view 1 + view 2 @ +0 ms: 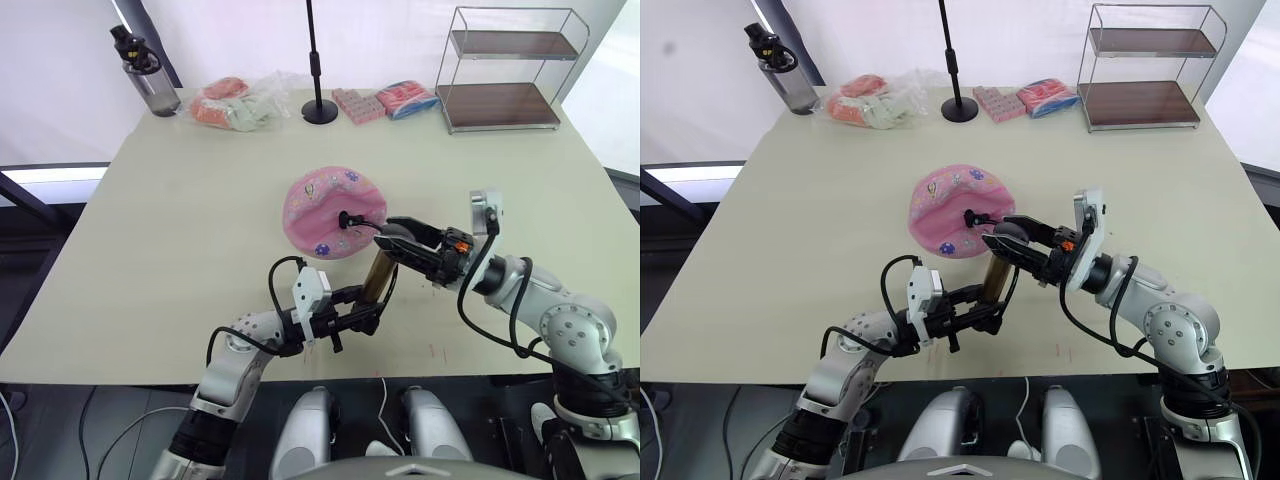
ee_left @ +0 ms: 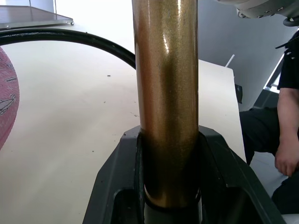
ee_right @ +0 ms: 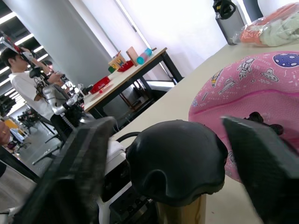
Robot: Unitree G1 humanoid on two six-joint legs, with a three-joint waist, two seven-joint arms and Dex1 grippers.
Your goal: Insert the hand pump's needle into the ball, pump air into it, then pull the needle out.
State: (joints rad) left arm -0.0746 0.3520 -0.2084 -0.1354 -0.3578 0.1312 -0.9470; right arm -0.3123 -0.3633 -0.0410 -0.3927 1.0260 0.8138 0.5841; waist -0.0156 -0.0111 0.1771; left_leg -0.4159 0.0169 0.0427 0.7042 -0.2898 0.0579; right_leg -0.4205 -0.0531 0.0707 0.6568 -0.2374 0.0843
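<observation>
A pink, partly deflated ball (image 1: 322, 205) lies at the table's middle. The hand pump (image 1: 377, 276) stands upright just in front of it, a bronze cylinder (image 2: 166, 93) with a black handle (image 3: 177, 161) on top. Its black hose (image 1: 368, 222) curves to a small black fitting (image 1: 347, 217) seated on the ball. The needle itself is hidden there. My left gripper (image 1: 362, 318) is shut on the lower part of the cylinder. My right gripper (image 1: 398, 240) is open, with one finger (image 3: 84, 172) on each side of the handle and gaps between.
Along the table's far edge stand a water bottle (image 1: 148, 75), a plastic bag of items (image 1: 235, 100), a black stand base (image 1: 319, 110), some packets (image 1: 385, 100) and a wire shelf rack (image 1: 510, 70). A seated person (image 2: 285, 140) is on the table's near side, to my right.
</observation>
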